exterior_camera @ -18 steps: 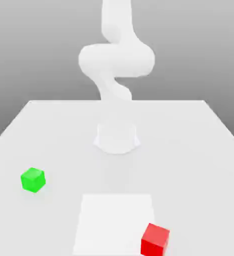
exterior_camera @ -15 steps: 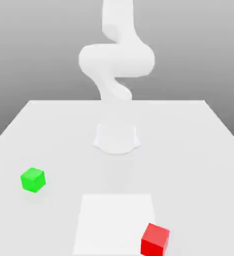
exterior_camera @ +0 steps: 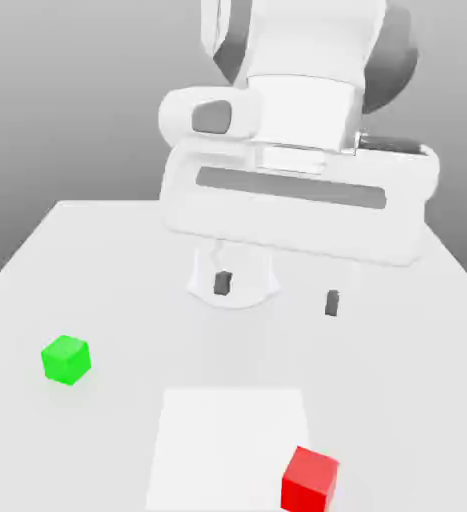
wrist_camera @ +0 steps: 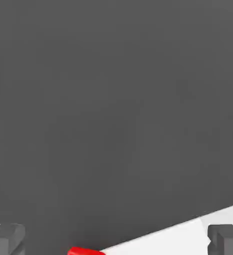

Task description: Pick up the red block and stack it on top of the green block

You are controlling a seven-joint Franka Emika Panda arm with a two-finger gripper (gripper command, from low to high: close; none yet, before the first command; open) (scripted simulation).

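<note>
The red block (exterior_camera: 309, 479) rests on the table near the front edge, toward the exterior view's right, at the corner of a pale square patch (exterior_camera: 227, 440). The green block (exterior_camera: 66, 359) sits alone on the table at the exterior view's left. My gripper (exterior_camera: 276, 292) hangs open above the table's middle, well above and behind the red block, its two dark fingertips (exterior_camera: 222, 283) spread wide with nothing between them. In the hand view a sliver of the red block (wrist_camera: 86, 251) shows between the two fingertips (wrist_camera: 6, 238).
The white table (exterior_camera: 397, 340) spans the scene, and the arm's round base (exterior_camera: 233, 280) stands behind the gripper. The large white hand body (exterior_camera: 297, 190) fills the upper middle of the exterior view.
The hand and gripper have come into the exterior view, now hanging over the table's middle where only the pale arm showed before. Both blocks stay where they were.
</note>
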